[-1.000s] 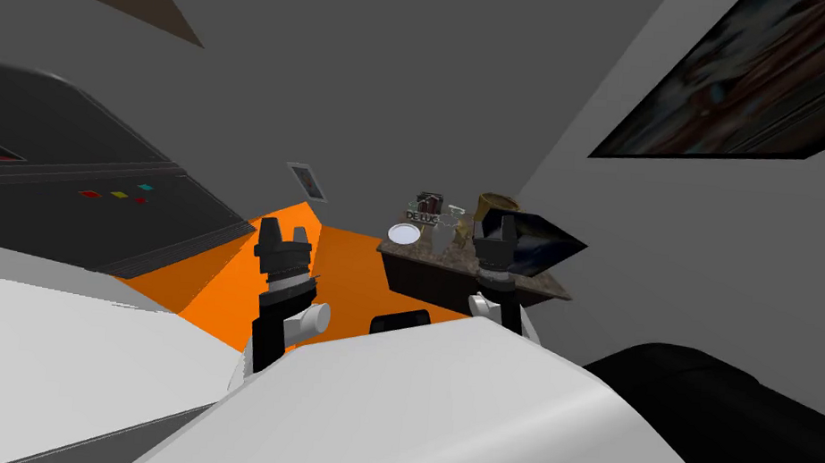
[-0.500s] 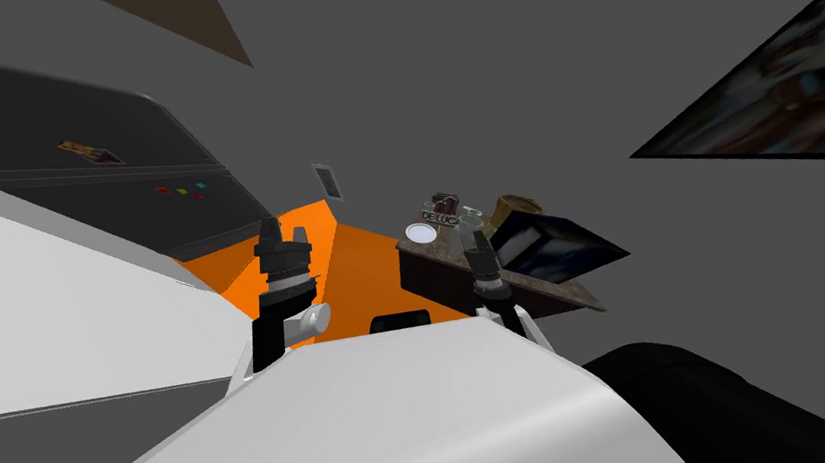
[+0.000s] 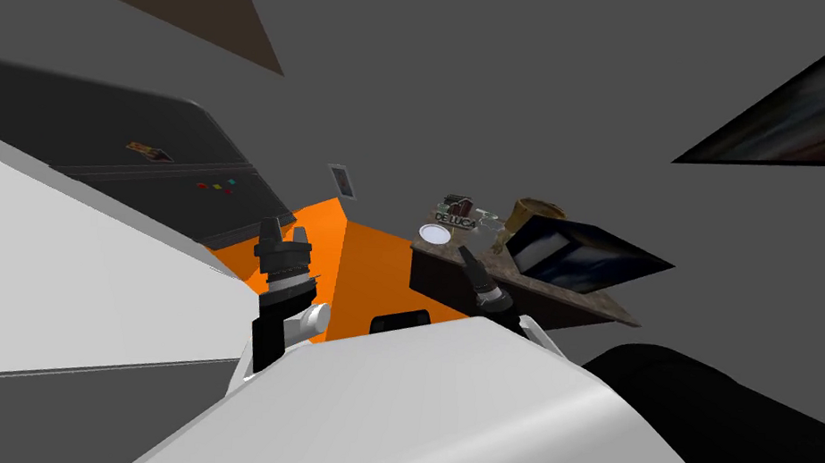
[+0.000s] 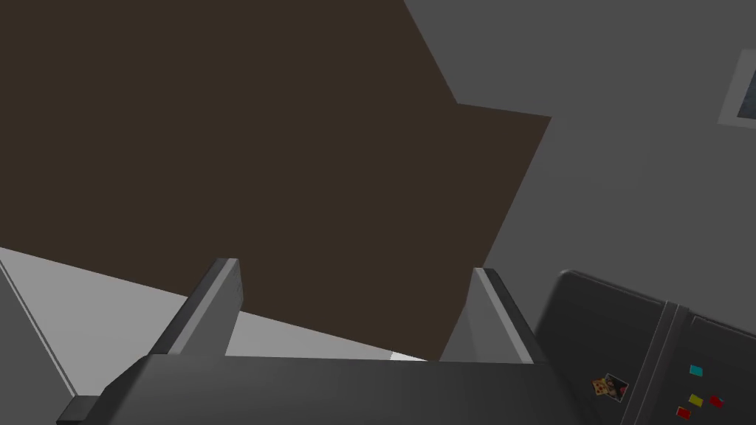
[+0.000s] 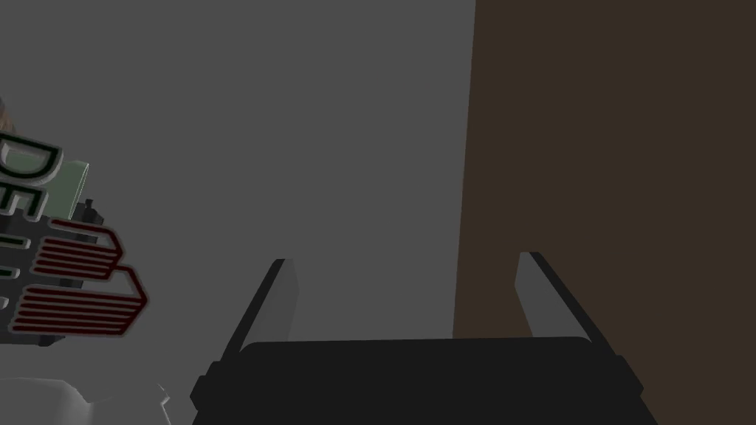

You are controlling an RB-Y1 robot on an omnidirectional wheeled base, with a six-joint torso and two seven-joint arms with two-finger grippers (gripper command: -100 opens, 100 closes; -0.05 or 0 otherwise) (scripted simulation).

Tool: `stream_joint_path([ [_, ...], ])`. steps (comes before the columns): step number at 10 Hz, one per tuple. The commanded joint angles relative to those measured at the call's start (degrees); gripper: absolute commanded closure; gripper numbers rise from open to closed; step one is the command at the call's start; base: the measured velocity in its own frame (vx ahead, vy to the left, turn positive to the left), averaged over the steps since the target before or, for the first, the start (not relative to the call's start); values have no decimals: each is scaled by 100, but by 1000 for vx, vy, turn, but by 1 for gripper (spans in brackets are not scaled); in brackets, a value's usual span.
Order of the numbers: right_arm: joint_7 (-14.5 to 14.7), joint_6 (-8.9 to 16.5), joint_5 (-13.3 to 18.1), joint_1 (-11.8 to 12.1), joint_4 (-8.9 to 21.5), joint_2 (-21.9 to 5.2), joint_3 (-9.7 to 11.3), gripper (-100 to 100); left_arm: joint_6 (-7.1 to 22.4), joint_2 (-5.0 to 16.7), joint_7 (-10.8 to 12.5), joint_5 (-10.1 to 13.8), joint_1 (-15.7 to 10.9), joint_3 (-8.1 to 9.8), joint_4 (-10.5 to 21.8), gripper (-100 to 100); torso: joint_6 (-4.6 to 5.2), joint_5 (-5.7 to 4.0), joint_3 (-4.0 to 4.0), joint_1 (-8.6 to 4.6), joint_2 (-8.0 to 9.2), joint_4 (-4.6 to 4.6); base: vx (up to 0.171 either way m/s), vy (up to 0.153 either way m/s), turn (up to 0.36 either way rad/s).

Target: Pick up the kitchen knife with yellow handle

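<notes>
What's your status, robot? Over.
Left gripper open, empty. Right gripper open, well short of the speckled brown table. Knife too small to tell on it.

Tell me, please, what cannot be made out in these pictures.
Yellow-handled knife: head view, things on the counter too small to tell apart; right gripper overlaps it.
Lettered sign: right wrist view, cut off by the edge.
Wall picture: head view, blurred, cut by the edge.

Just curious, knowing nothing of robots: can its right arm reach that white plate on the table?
No, it must drive closer first. The right gripper is short of the table with fingers open, the white plate lies far past it, and nothing stands between them. It faces the wall, so must tip down.
</notes>
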Motion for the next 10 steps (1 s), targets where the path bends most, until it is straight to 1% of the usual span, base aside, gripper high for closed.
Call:
stream_joint_path([
  [1,98,-7,286,286,132,-286,-54,-100,0,0,0,0,0,0,0,0,0,0,0,0,0,0,14,207,221],
  [2,98,-7,393,367,132,-381,-54,-100,0,0,0,0,0,0,0,0,0,3,0,16,-1,0,27,142,92],
  [3,190,24,581,583,200,-614,-74,-100,0,0,0,0,1,0,0,0,2,1,-2,-2,-3,0,44,118,161],
  [4,190,24,672,609,200,-627,-74,-100,0,0,0,0,0,0,0,0,0,-2,-4,-10,-8,-2,42,89,93],
  [5,296,55,904,839,274,-865,-104,-100,0,1,0,0,1,1,0,0,2,-4,-5,-23,-9,-2,36,105,198],
  [6,296,55,960,858,274,-878,-104,-100,0,1,0,0,0,1,0,0,0,-4,-4,-21,-6,-2,31,93,73],
  [7,418,88,1166,1115,351,-1128,-145,-100,0,1,0,0,1,1,0,0,3,-5,-3,-23,-4,-1,54,117,138],
  [8,418,88,1255,1115,351,-1133,-145,-100,0,1,0,0,1,1,0,0,0,-3,-6,-17,-10,-2,44,91,98],
  [9,555,120,1476,1312,431,-1390,-196,-100,0,1,0,0,1,1,0,0,2,-5,-5,-24,-9,-2,46,109,202],
  [10,555,120,1555,1377,431,-1390,-196,-100,0,1,0,0,0,1,0,0,1,-4,-5,-19,-9,-2,41,78,94],
])
